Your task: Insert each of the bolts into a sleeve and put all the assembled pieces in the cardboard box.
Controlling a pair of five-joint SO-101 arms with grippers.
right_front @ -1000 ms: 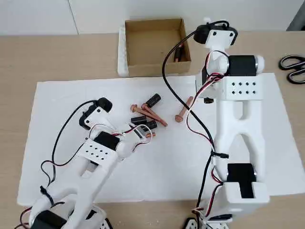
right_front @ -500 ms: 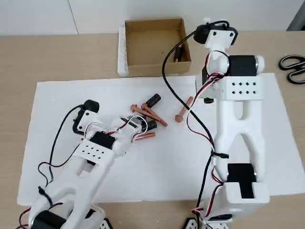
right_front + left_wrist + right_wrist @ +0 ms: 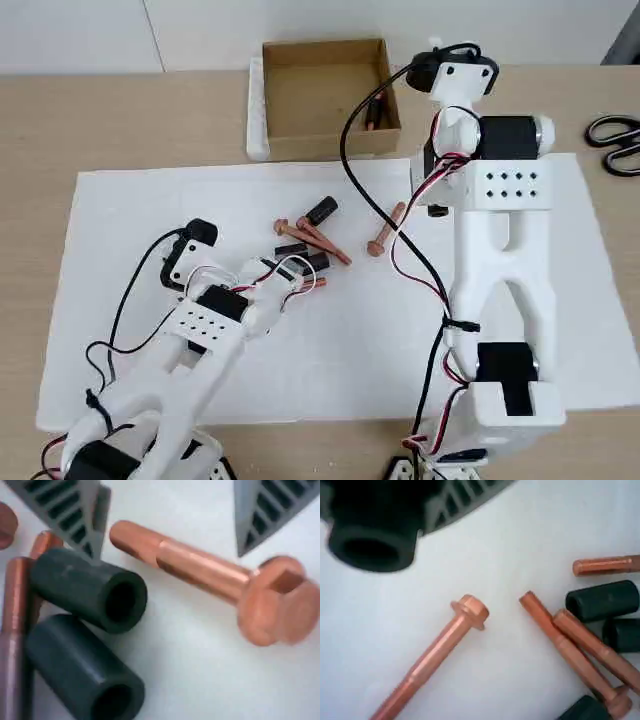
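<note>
My left gripper (image 3: 167,550) is open low over the white sheet, with a copper bolt (image 3: 210,575) lying between its fingertips (image 3: 92,540). Two black sleeves (image 3: 85,587) lie side by side right next to that bolt. In the high view this gripper (image 3: 298,280) sits at the near edge of a cluster of bolts (image 3: 312,237) and sleeves (image 3: 321,210). My right gripper (image 3: 385,515) is shut on a black sleeve (image 3: 370,550), held above a lone bolt (image 3: 435,660). That bolt (image 3: 385,230) lies beside the right arm. The cardboard box (image 3: 330,142) stands at the back.
A dark piece (image 3: 373,110) lies against the box's right wall. A white foam strip (image 3: 257,110) flanks the box's left side. Scissors (image 3: 615,140) lie at the far right table edge. The right arm's black cable (image 3: 350,170) arcs over the sheet (image 3: 120,230).
My left wrist swung left and then partway back, while its fingers moved from the bolt at the cluster's near edge to over the sleeves and back. The right arm has not moved.
</note>
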